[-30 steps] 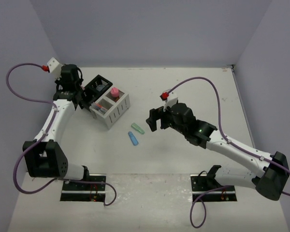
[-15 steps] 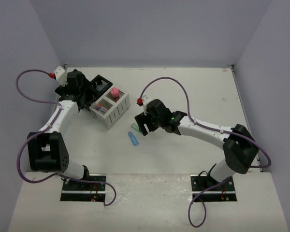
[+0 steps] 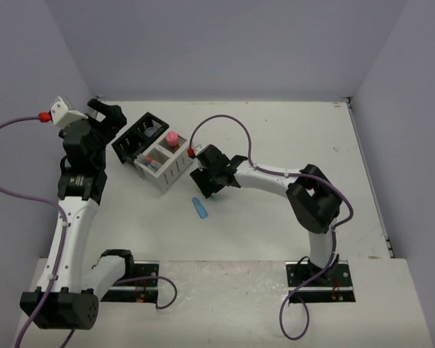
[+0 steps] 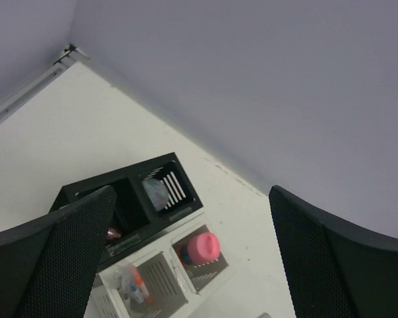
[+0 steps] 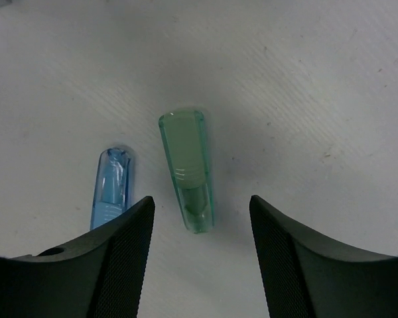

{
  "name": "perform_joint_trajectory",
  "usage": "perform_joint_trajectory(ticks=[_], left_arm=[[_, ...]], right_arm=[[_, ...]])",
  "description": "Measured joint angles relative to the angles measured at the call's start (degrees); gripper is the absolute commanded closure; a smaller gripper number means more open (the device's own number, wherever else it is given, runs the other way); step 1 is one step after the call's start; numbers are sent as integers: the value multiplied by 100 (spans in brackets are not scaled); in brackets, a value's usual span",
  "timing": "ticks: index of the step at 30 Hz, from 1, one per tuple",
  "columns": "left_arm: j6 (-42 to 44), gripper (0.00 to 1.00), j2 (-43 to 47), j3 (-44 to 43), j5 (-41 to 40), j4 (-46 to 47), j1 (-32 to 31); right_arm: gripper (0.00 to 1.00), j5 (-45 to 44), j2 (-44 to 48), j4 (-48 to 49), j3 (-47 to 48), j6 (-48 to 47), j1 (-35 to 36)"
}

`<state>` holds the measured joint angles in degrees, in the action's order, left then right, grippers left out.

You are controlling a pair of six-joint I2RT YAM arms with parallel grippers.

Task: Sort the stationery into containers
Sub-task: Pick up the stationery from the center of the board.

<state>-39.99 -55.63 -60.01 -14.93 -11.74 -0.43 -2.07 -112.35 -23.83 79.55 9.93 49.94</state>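
Green stick (image 5: 186, 169): flat on table (image 5: 318, 79), just beside blue stick (image 5: 111, 189). Right gripper (image 5: 200, 212): low, jaws apart, straddling green stick without contact. Left gripper (image 4: 192, 192): high above black box (image 4: 186, 211), spread wide, empty.

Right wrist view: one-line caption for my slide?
Jaws straddle the green stick lying on the table; blue stick alongside.

Overhead view of whole bench (image 3: 290, 130), left wrist high above black organiser (image 4: 116, 177), right wrist close over green stick (image 5: 111, 185), both shared overhead.
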Motion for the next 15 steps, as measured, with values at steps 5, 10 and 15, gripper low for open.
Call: perform_joint_trajectory(ticks=[5, 10, 15], left_arm=[[272, 0, 214, -45, 525, -78, 0], [460, 0, -2, -40, 1145, -324, 0], [554, 0, -83, 35, 1809, -286, 0]], right_arm=[[60, -155, -523, -221, 288, -19, 71], [88, -402, -577, -231, 336, 14, 121], [95, -574, -537, -198, 283, 27, 122]])
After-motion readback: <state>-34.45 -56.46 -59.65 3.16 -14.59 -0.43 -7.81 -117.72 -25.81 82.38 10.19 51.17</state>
